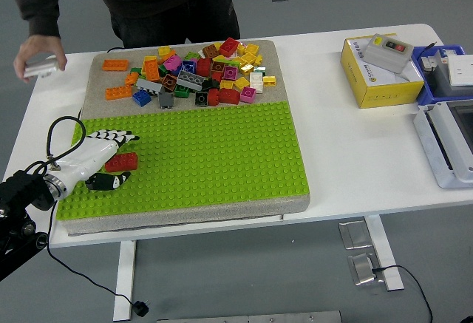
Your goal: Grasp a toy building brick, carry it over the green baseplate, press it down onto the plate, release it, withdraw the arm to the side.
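Brick point(121, 162), red, sat on the green baseplate point(214, 153) near its left edge, left hand point(103, 160) bracketing it with fingers spread.

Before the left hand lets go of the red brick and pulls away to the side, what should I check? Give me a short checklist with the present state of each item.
1. The red brick lies over the green baseplate, near its left edge: ok.
2. The brick is pressed fully onto the studs: cannot tell from this view.
3. The left hand has fingers above the brick and thumb below it; whether they grip or only touch it: cannot tell.
4. The table left of the plate, where the arm would withdraw, is bare, but the arm's black cable loops there: ok, with care.
5. The person's hand holds a small white object beyond the table's far left corner, away from the hand's path: ok.
6. The loose brick pile sits well clear of the hand: ok.
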Robot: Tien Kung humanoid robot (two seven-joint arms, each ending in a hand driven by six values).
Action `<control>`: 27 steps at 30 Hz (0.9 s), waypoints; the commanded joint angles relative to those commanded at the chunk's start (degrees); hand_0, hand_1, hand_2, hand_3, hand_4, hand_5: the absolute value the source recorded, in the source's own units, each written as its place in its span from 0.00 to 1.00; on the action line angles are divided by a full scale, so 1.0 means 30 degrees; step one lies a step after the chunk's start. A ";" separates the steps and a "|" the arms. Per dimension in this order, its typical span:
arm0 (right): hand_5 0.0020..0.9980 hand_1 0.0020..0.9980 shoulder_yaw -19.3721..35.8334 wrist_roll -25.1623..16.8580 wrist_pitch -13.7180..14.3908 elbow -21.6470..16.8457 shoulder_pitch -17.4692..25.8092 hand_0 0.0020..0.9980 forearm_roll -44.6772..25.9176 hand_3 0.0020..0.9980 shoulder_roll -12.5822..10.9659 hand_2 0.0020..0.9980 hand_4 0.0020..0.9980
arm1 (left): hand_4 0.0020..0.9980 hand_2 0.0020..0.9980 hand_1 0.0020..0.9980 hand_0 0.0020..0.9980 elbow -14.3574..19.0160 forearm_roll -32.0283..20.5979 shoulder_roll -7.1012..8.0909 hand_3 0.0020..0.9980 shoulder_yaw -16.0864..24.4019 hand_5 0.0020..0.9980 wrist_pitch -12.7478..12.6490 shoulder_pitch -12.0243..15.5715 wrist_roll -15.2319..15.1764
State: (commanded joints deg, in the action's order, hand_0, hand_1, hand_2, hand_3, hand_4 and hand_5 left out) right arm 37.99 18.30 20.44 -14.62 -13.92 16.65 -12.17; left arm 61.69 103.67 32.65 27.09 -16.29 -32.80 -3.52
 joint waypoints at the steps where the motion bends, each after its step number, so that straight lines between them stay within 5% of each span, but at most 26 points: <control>1: 0.99 0.60 -0.0012 -0.0011 -0.0004 0.0002 -0.0010 0.64 -0.0022 0.70 -0.0003 0.57 0.41 | 0.66 1.00 1.00 1.00 -0.0096 -0.0026 -0.0028 0.93 -0.0024 0.22 0.0017 -0.0033 -0.0001; 12: 0.99 0.60 -0.0130 -0.0108 -0.0028 0.0004 -0.0052 0.64 -0.0193 0.70 -0.0008 0.56 0.41 | 0.67 1.00 1.00 1.00 -0.1162 -0.0385 -0.0170 0.93 -0.0159 0.24 0.0284 -0.0177 0.0009; 27: 0.99 0.60 -0.0219 -0.0198 -0.0062 0.0015 -0.0038 0.64 -0.0343 0.70 -0.0051 0.56 0.41 | 0.68 1.00 1.00 1.00 -0.1182 -0.0880 0.0175 0.89 -0.0141 0.25 0.0592 -0.0085 -0.0102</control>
State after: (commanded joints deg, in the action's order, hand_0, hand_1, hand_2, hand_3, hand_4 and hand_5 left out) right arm 37.33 17.71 20.25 -14.57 -14.03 15.62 -12.32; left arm 58.14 101.03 33.18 26.66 -14.51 -33.06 -3.82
